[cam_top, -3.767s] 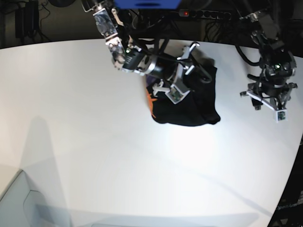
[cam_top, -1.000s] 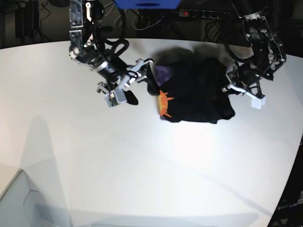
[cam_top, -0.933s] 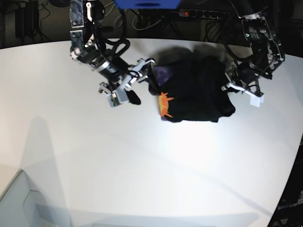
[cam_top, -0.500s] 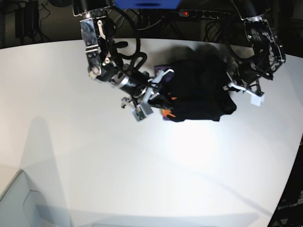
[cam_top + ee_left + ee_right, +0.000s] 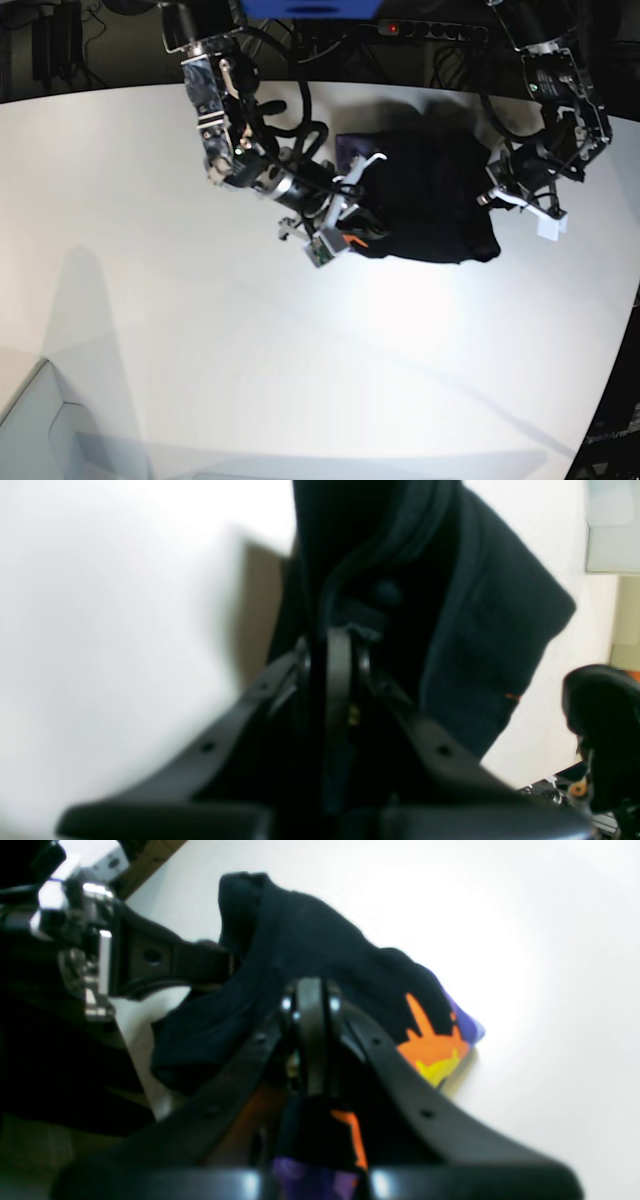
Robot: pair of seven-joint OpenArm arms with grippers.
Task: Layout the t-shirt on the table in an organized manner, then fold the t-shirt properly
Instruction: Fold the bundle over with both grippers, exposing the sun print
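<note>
Lying bunched in a dark heap, the t-shirt (image 5: 425, 200) sits on the table (image 5: 150, 300) close to its far edge, a little toward the far right corner. It is not spread flat: folds stand up in ridges, and only a wedge of the orange-yellow print (image 5: 432, 1047) with a sliver of purple patch (image 5: 467, 1027) shows at the heap's near left corner.

The right gripper (image 5: 352, 212) reaches in from the far left and meets the shirt's left edge. In the right wrist view its jaws are pressed together with black cloth and a strip of orange print pinched between them, so it is clamped on the t-shirt.

The left gripper (image 5: 497, 192) comes down from the far right corner to the shirt's right edge. The left wrist view is blurred, but its jaws look drawn narrow with a dark fold of the shirt rising from between them, so it seems to grip the cloth too.

Between the two grippers the heap spans only a small part of the surface. The whole near half of the table and its broad left side are bare white, while the curved right edge runs fairly near the left gripper and the far edge lies just behind the shirt.
</note>
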